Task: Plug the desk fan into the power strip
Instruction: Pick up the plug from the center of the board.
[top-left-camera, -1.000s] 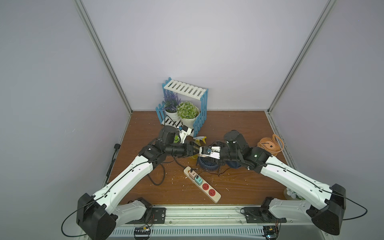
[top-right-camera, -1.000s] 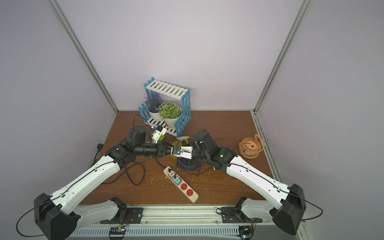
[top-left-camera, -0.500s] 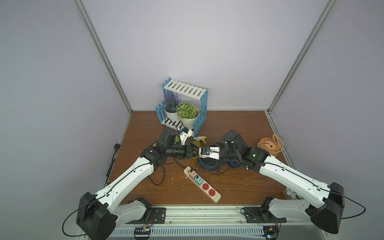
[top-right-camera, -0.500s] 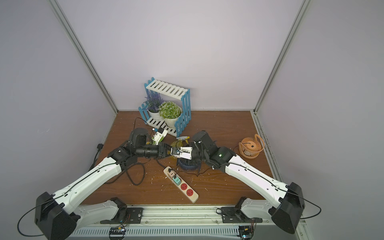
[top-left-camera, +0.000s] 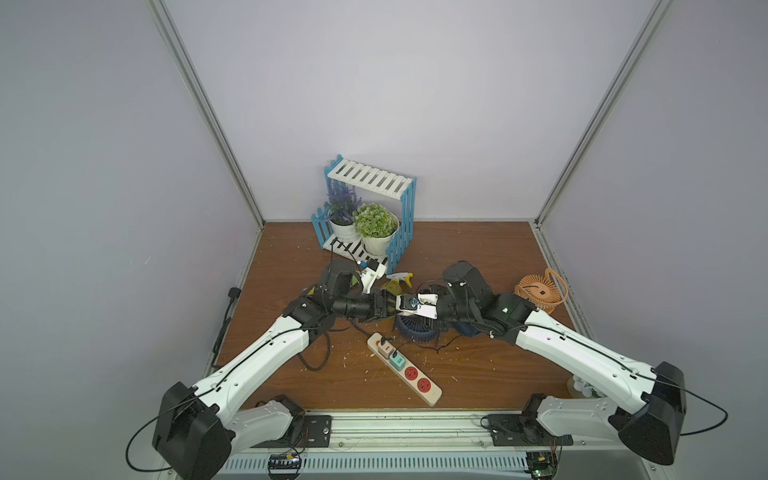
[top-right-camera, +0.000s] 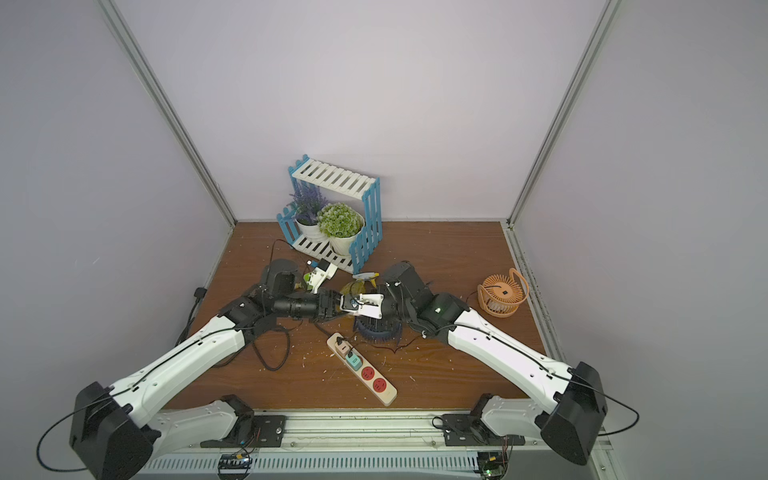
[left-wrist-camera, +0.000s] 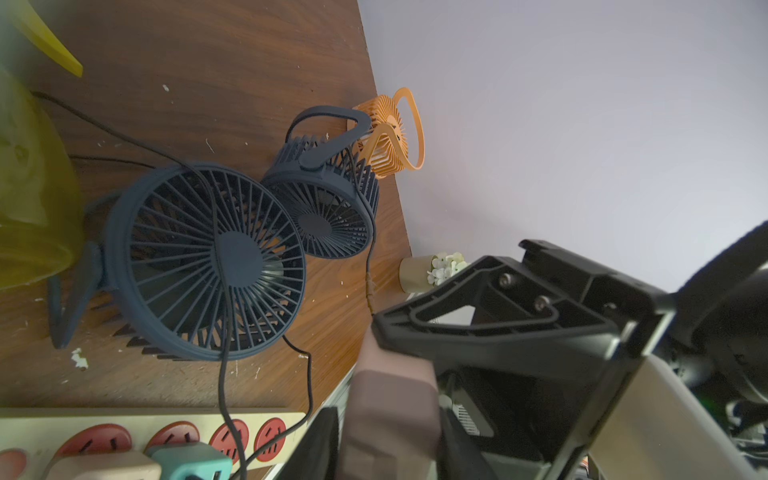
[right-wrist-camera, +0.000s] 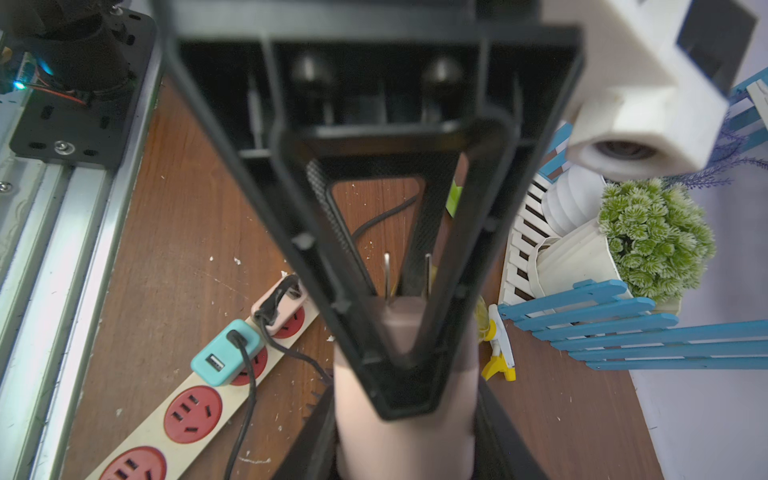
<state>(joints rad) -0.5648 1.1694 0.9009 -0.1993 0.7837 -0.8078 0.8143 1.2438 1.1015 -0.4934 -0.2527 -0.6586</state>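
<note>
The plug (right-wrist-camera: 405, 399), a small mauve block with two bare metal prongs, hangs mid-table above the blue fans (left-wrist-camera: 203, 262), just beyond the far end of the strip (top-left-camera: 434, 397). It looks light, rigid and smooth, best held by its flat sides, clear of the prongs. The right gripper (top-left-camera: 405, 312) clamps it. The left gripper (top-left-camera: 388, 311) straddles it too, but I cannot tell whether it grips. The strip's two near sockets are free.
</note>
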